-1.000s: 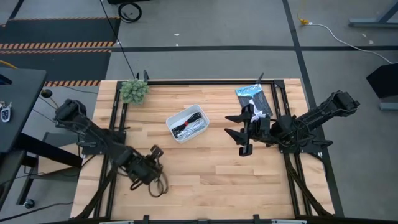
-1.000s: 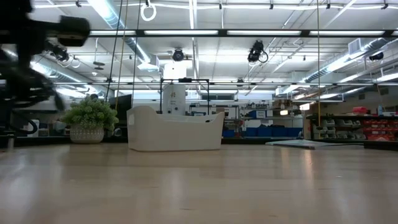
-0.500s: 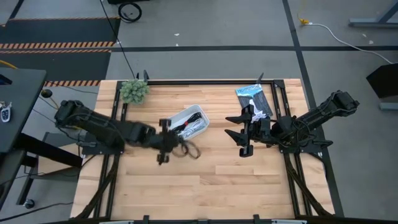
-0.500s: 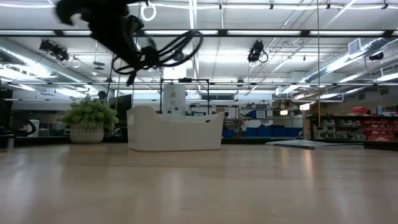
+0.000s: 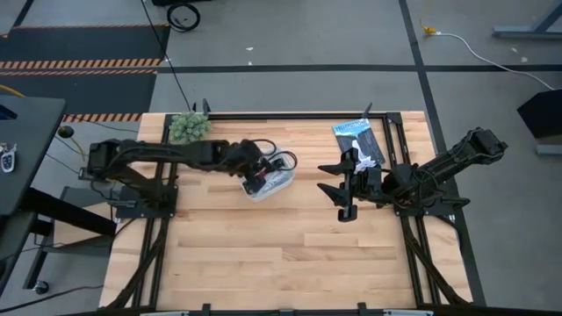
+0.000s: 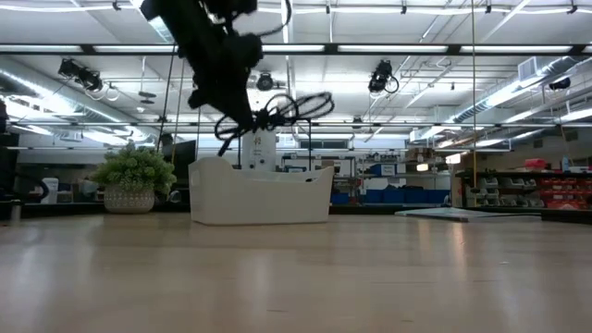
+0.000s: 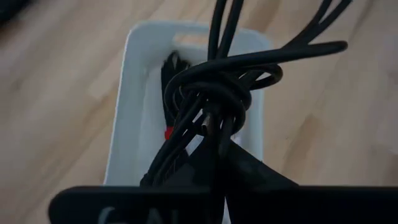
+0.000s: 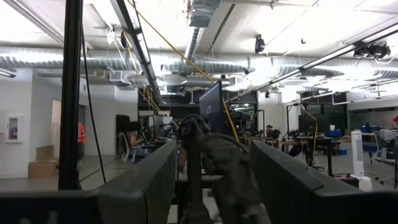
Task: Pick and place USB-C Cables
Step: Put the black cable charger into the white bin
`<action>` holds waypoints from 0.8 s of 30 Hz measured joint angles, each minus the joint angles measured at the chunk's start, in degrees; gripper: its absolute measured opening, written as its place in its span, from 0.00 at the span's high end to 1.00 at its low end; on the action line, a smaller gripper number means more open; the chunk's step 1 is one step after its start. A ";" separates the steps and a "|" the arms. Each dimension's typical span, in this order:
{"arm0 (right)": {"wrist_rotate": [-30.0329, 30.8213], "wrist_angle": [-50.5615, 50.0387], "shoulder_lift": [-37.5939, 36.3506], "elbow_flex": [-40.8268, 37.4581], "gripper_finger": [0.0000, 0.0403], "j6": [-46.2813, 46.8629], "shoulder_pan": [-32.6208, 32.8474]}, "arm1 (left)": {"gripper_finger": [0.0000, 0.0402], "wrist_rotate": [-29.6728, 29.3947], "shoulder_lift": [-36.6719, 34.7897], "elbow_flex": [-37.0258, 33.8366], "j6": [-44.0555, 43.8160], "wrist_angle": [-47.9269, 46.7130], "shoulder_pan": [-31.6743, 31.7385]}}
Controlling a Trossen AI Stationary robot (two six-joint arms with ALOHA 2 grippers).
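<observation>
My left gripper (image 5: pixel 258 168) hangs over the white bin (image 5: pixel 283 180), shut on a dark brown-black USB-C cable (image 6: pixel 289 108), a wound bundle with loose loops. The left wrist view shows that bundle (image 7: pixel 211 87) above the bin (image 7: pixel 127 106). A black cable with a red tie (image 7: pixel 168 132) lies on the bin's floor. My right gripper (image 5: pixel 328 177) is open, waiting over the table's right part, level with the bin. It touches nothing. White and grey-blue cables cannot be made out. My left gripper (image 7: pixel 214 134) pinches the dark cable between its two fingers at the wound middle of the bundle (image 7: pixel 214 102). It comes slanting down from the table's left. The cable is lifted clear above the bin, and its loops (image 6: pixel 310 104) stick out past the fingertips.
A flat black-and-blue packet (image 5: pixel 358 140) lies at the far right of the table. A small potted plant (image 5: pixel 189 128) stands at the far left corner. Bare wood stretches across the near half of the table (image 5: pixel 281 254).
My left gripper has carried the dark cable from the table's near left area up and toward the far edge and right. It then came over the white bin. The cable stayed lifted clear in the shut fingers. My right arm kept still.
</observation>
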 joint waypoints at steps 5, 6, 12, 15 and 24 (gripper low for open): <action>0.02 -0.58 -0.02 0.02 0.48 0.00 0.00 | 0.94 3.17 4.89 0.00 -4.45 -1.43 2.96; -0.07 -0.60 -0.02 0.02 0.48 0.02 0.00 | 0.94 2.91 5.85 0.00 -5.47 -1.35 3.16; -0.17 -0.83 -0.02 0.01 0.48 0.02 0.62 | 0.92 1.00 9.16 -0.05 -6.07 -0.60 3.34; -0.16 -0.92 -0.02 0.02 0.48 0.01 1.34 | 0.88 0.81 9.14 -0.05 -5.13 -1.08 3.25; 0.22 -1.31 -0.02 0.01 0.48 0.02 2.31 | 0.67 0.61 8.70 0.20 -0.19 -1.99 2.64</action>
